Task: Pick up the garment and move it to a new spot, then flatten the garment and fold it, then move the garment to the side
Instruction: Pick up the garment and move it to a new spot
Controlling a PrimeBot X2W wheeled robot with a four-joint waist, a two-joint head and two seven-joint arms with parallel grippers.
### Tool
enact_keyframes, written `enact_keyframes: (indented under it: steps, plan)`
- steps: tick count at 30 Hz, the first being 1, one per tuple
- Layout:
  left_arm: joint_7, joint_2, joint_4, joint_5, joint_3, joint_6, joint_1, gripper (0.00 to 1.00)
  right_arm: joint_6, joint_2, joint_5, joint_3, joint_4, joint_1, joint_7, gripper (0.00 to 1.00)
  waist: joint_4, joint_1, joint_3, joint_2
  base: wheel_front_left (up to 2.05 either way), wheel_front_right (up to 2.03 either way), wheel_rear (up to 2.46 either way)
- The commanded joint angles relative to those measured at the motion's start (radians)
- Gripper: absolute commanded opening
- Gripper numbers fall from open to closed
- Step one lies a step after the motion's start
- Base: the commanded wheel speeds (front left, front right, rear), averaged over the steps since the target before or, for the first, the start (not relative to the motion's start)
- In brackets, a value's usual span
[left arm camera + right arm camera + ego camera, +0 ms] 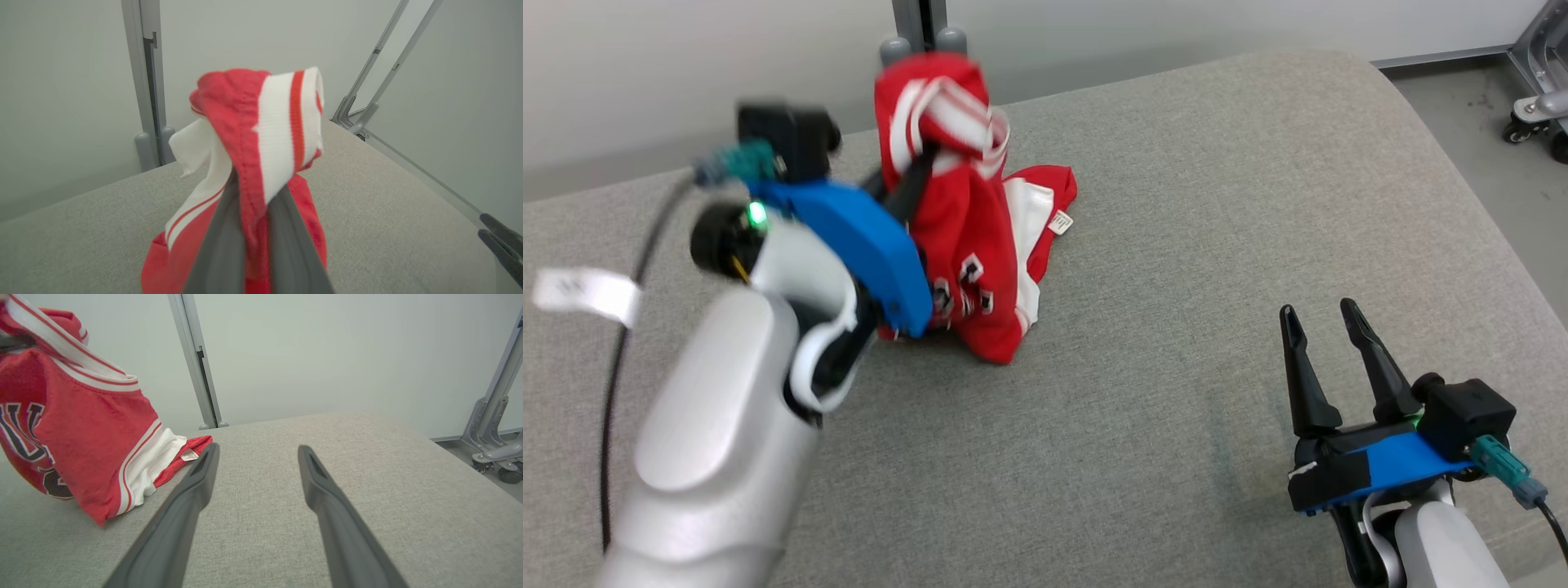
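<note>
A plain pale wall stood behind a wide surface (1176,245) covered in grey woven fabric. A grey post (920,20) rose just past its far edge, and a wheeled metal frame (1535,106) sat on the floor beyond its right edge.

The garment (968,237), a red jersey with white and red striped trim and dark lettering, was toward the far edge, left of the middle. Its upper part was bunched and held up in the air, while its lower folds rested on the surface. A small white label (1062,220) showed on the part lying flat.

The left gripper (919,175) reached in from the near left. Its dark fingers (220,245) were clenched on a ridge of the red cloth and striped trim, which stood up above their tips in the left wrist view.

The right gripper (1316,314) hovered near the near right corner, well apart from the garment. Its fingers (184,506) were spread wide and gripped nothing, with bare grey fabric between them.
</note>
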Motion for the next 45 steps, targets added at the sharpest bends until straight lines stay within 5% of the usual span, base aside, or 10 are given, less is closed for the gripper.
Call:
enact_keyframes:
  steps: [1, 2, 3, 5, 6, 12, 18, 29, 36, 45]
  plan:
    - [-0.034, -0.006, 0.036, 0.014, -0.012, 0.007, 0.043, 0.0, 0.001, -0.003, 0.001, -0.002, 0.004, -0.015, -0.007, 1.0, -0.004, -0.0001, 0.001, 0.0, 0.0, 0.0, 0.0]
    - [-0.056, -0.014, 0.065, 0.016, -0.015, 0.011, 0.072, 0.0, 0.001, -0.004, 0.001, -0.004, 0.007, -0.015, -0.009, 1.0, -0.004, -0.0001, 0.001, 0.0, 0.0, 0.0, 0.0]
    - [-0.082, -0.02, 0.087, 0.026, -0.021, 0.017, 0.095, 0.13, 0.001, -0.004, -0.001, -0.007, 0.007, -0.013, -0.011, 1.0, -0.004, -0.0001, 0.0, 0.0, 0.0, 0.0, 0.0]
    - [-0.133, -0.038, 0.127, 0.036, -0.033, 0.019, 0.135, 0.91, 0.001, -0.004, -0.011, -0.015, 0.007, -0.005, -0.013, 1.0, 0.004, -0.0001, -0.005, 0.0, 0.0, 0.0, 0.0]
    - [-0.154, -0.046, 0.146, 0.035, -0.039, 0.018, 0.154, 1.0, 0.001, -0.003, -0.017, -0.021, 0.006, 0.001, -0.013, 1.0, 0.011, -0.0001, -0.009, 0.0, 0.0, 0.0, 0.0]
    - [-0.253, -0.086, 0.173, -0.002, -0.031, 0.006, 0.23, 1.0, 0.001, -0.004, -0.048, -0.046, -0.005, 0.032, 0.01, 1.0, 0.064, -0.0001, -0.05, 0.0, 0.0, 0.0, 0.0]
    - [-0.365, -0.061, 0.081, -0.024, 0.006, 0.009, 0.334, 1.0, 0.001, -0.004, -0.057, -0.052, -0.031, 0.062, 0.034, 1.0, 0.117, -0.0001, -0.098, 0.0, 0.0, 0.0, 0.0]
    - [-0.6, 0.012, -0.065, 0.04, 0.135, 0.13, 0.554, 1.0, 0.001, -0.004, -0.088, -0.064, -0.072, 0.106, 0.081, 1.0, 0.175, -0.0001, -0.133, 0.0, 0.0, 0.0, 0.0]
    - [-0.624, 0.033, -0.094, 0.124, 0.181, 0.203, 0.656, 1.0, 0.001, -0.004, -0.101, -0.073, -0.076, 0.134, 0.103, 1.0, 0.204, -0.0001, -0.156, 0.0, 0.0, 0.0, 0.0]
    - [-0.627, 0.034, -0.145, 0.173, 0.205, 0.226, 0.755, 1.0, 0.001, -0.004, -0.098, -0.073, -0.066, 0.154, 0.12, 1.0, 0.224, -0.0001, -0.174, 0.0, 0.0, 0.0, 0.0]
